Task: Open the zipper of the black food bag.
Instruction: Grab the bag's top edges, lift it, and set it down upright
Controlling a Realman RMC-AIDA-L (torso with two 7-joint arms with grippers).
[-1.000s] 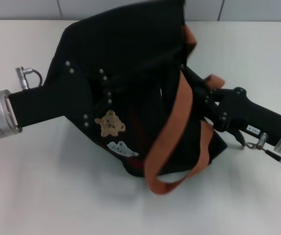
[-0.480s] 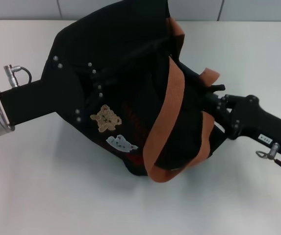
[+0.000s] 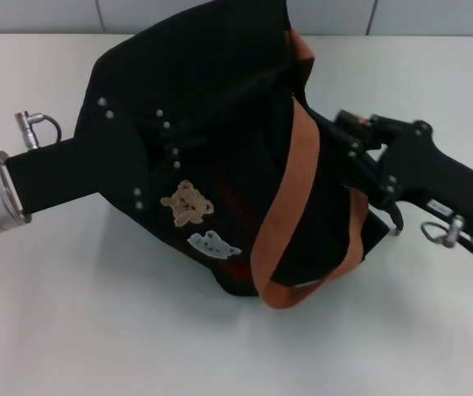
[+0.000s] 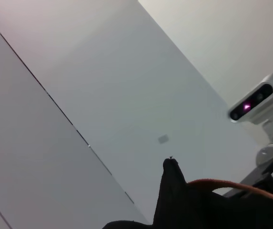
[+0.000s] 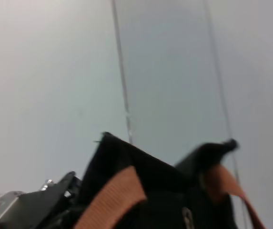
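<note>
the left gripper [image 3: 149, 161] comes in from the left of the black food bag [image 3: 219, 107] and lies pressed flat against the bag's left side panel, just above the tan bear patch [image 3: 185, 204]. its fingertips merge with the black cloth, so whether they are spread or pinching fabric cannot be told.

the black food bag sits on the white table [image 3: 71, 330], its body slumped and tilted, the top edge turned toward the far side. the bear patch and a small white patch [image 3: 213, 244] face the front on its near-left side. one brown handle [image 3: 290, 223] hangs down the bag's front in a long loop, and another brown strap shows along the top right edge. in the right wrist view a small silver pull tab [image 5: 187, 218] of the zipper shows between the brown straps; how far the zip line is parted cannot be told.

the right gripper [image 3: 347, 136] reaches in from the right of the bag, its tip against the bag's upper right side beside the brown strap. how wide its fingers stand cannot be told either.
</note>
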